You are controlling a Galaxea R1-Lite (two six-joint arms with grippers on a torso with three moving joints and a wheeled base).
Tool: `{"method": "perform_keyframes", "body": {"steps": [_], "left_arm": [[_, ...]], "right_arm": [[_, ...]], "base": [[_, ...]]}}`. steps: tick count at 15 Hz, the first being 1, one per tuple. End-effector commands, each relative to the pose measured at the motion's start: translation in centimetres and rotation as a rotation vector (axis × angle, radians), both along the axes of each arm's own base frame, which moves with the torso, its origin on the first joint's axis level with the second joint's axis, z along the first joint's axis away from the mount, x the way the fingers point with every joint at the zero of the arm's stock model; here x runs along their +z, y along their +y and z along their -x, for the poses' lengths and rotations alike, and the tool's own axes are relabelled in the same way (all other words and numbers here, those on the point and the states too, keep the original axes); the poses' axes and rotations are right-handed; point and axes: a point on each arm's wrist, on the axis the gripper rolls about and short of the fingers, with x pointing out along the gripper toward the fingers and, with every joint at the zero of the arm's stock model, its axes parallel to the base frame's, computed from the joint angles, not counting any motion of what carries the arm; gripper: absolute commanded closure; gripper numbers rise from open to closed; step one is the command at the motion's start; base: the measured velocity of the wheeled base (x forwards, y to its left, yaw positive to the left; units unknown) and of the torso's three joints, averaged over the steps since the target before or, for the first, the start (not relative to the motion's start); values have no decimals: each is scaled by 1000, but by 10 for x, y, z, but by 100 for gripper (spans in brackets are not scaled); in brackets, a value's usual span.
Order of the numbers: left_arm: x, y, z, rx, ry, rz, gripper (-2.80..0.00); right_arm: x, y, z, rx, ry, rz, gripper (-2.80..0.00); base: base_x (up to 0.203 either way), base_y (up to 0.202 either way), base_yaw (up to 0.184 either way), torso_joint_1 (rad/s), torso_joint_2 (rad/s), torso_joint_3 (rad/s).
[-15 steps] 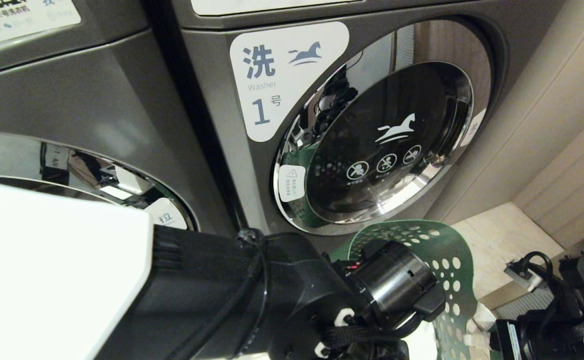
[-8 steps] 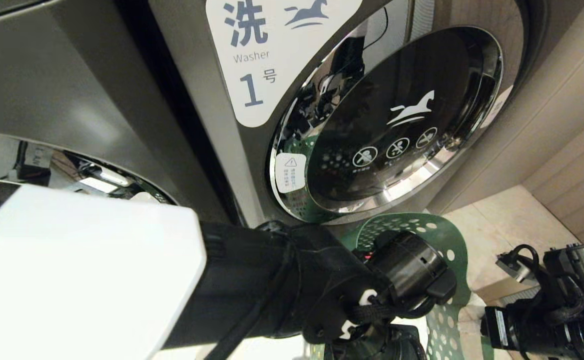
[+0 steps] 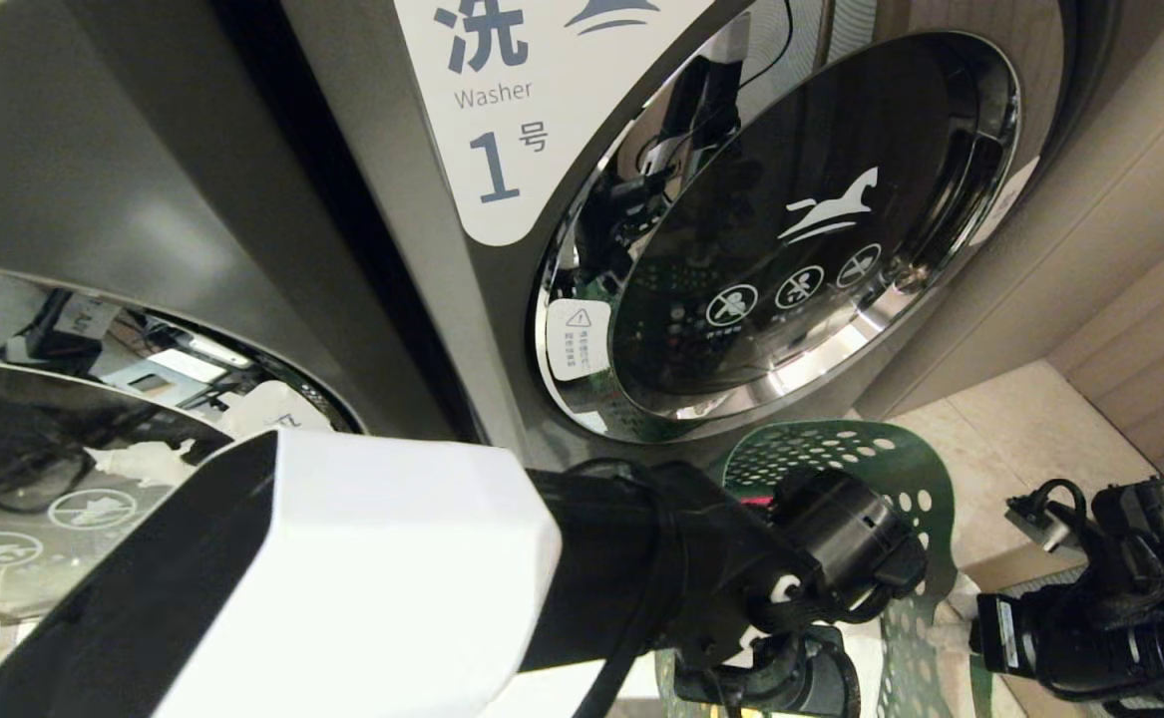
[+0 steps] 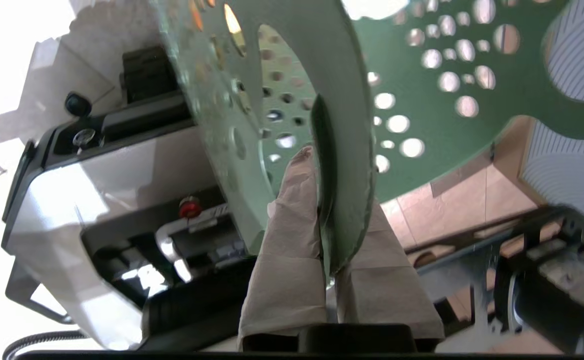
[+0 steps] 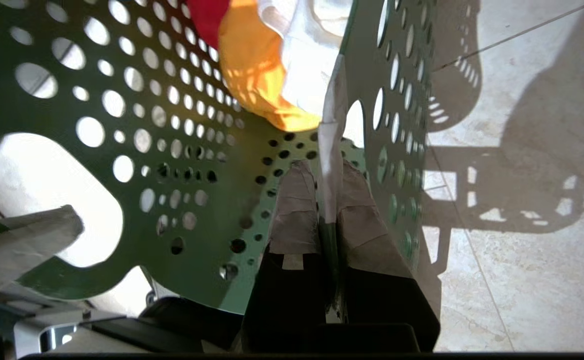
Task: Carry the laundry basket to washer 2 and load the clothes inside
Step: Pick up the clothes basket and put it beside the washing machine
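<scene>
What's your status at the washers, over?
Left gripper and right gripper both shut on the laundry basket rim. Clothes inside. Facing the washer marked 1, door closed.

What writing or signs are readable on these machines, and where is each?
"洗", "Washer", "1号", part of a horse logo: white label on the grey washer.
White horse logo, three crossed-out circle signs: its glass door.
Small warning sticker on the door rim: unreadable.
Sticker on the neighbouring washer's door: unreadable.
</scene>
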Motion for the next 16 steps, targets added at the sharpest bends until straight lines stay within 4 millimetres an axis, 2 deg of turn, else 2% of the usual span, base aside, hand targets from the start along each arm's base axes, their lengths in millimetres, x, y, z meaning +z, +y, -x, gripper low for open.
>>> {"method": "perform_keyframes", "body": {"steps": [1,5,8,13,16], "left_arm": [[-14,-8,-5,13,-3,-20,0],[-28,-15,-13,32,-13,-34,0],[-42,-17,-26,82,-51,-71,0],[-53,-14,-42,126,-65,-92,0],[-58,-9,-53,156,-62,-109,0]], "right_arm": [[1,-4,-2,-21,-5,-3,0],[-10,-4,-11,-23,24,-4,0],[-29,-3,-28,-23,34,-3,0],[-61,-2,-50,41,46,39,0],[-68,2,-67,70,36,47,0]], "base": [[0,0,0,0,0,0],[0,0,0,0,0,0],[0,0,0,0,0,0],[0,0,0,0,0,0],[0,0,0,0,0,0]]}}
